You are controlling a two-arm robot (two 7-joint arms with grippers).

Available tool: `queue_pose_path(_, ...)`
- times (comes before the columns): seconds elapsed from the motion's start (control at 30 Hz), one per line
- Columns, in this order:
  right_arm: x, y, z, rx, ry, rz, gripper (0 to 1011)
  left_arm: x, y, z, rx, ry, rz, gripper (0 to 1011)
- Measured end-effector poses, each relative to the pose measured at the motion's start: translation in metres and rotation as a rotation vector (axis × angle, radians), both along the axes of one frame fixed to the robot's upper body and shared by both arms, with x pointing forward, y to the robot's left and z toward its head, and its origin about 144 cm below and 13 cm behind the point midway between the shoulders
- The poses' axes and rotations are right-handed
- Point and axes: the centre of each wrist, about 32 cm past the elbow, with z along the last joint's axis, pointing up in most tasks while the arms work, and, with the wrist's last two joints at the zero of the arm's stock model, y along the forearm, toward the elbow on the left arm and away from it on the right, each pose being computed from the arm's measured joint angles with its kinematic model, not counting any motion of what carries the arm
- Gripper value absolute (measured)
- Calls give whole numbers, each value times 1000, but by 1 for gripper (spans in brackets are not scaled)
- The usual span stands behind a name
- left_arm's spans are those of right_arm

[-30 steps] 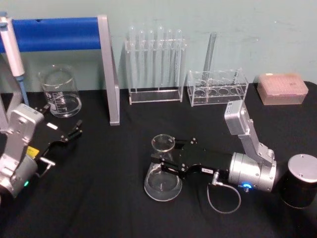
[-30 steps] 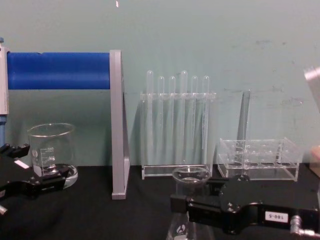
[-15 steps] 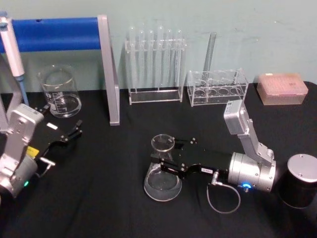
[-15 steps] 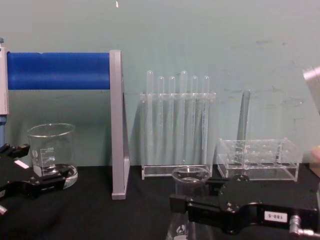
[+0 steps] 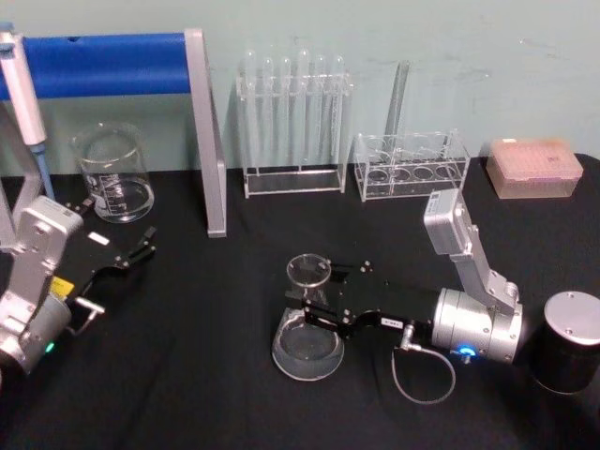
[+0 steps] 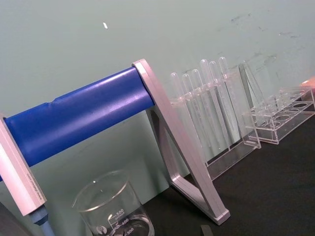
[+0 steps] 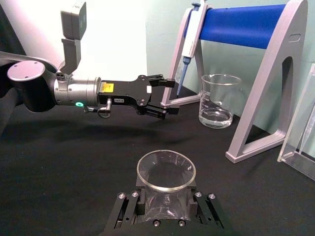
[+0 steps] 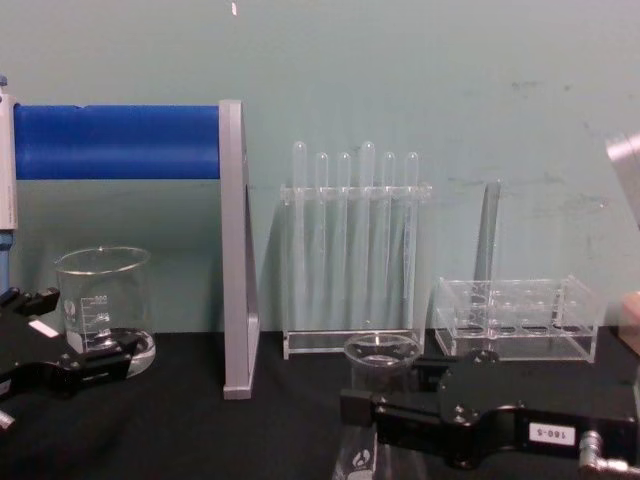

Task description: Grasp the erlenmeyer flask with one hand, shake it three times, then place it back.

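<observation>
**Holding steady at the flask's neck**

The erlenmeyer flask (image 5: 306, 354) has barely shifted over the last second. It stands upright, base apparently on the black table (image 5: 206, 375), at 6 o'clock from the tall test-tube rack (image 5: 292, 122). That stillness suggests a grasp just settled or a put-down; which one cannot be told. The right gripper (image 5: 315, 307) reaches in from 3 o'clock, low and level, its fingers (image 7: 122, 211) clenched on the neck just under the flared rim. The left gripper (image 5: 142, 246) sits parked at 9 o'clock, fingers spread and empty, with the beaker (image 5: 114, 178) at its 12 o'clock.
</observation>
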Motion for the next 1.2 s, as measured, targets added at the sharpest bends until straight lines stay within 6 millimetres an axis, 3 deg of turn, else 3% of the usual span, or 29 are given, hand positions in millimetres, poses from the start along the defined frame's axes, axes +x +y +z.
queue_pose_path(0.13, 0, 0, 0, -1, 0, 0, 476, 0, 0, 0, 0, 0, 0, 1001)
queue_pose_path(0.37, 0, 0, 0, -4, 1, 0, 713, 0, 0, 0, 0, 0, 0, 1001)
queue_pose_path(0.77, 0, 0, 0, -3, 0, 0, 1002, 0, 0, 0, 0, 0, 0, 1001)
queue_pose_path(1.2, 0, 0, 0, -1, 0, 0, 1000, 0, 0, 0, 0, 0, 0, 1001)
